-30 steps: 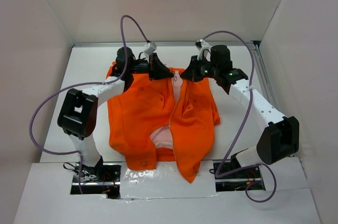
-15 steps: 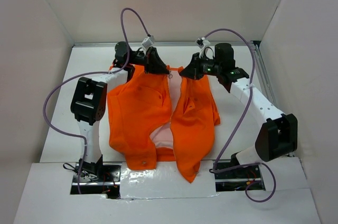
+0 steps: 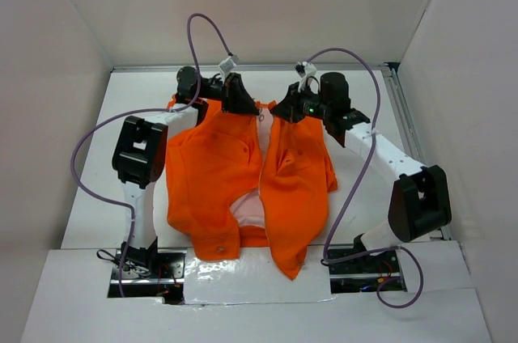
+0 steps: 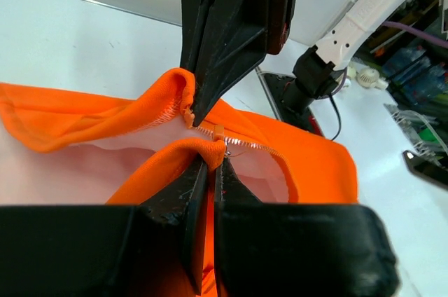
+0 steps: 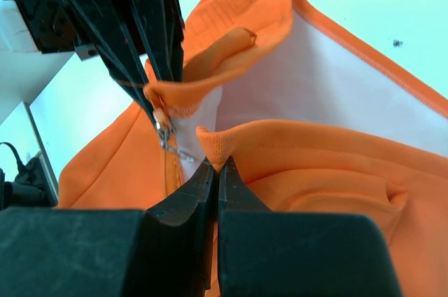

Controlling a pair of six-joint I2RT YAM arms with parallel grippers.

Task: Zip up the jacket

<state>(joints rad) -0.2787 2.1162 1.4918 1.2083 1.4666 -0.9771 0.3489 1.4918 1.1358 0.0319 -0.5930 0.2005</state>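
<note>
Two grippers and one garment, entered as I see them from my station.

Item 1, the jacket [image 3: 214,173]: bright orange, lying front-up on the table [image 3: 137,92]. What I take for the collar is at the far end and the hem is toward the arm bases, with one panel's tip trailing past the near edge. The front is unzipped. The panels part lower down and pale lining [image 3: 245,212] shows in the gap.

Item 2, left gripper [image 3: 239,105]: jaws closed to a sliver on the far-end edge of one front panel. In its wrist view the zipper pull [image 4: 225,148] hangs just beside the fingertips, so I judge this to be the slider side.

Item 3, right gripper [image 3: 283,111]: jaws pressed fully together on a fold of the facing panel's top edge, near the left gripper but apart from it.

Reason for the hold, my judgement: with both top corners pinched, the panels are drawn out straight and the two zipper edges run side by side instead of bunching.

Status: zipper teeth [image 4: 248,145] are not joined anywhere I can see, so zipping is not yet begun. The pull appears to sit at the far end. I judge it must go to the hem before the halves can mate.
</note>
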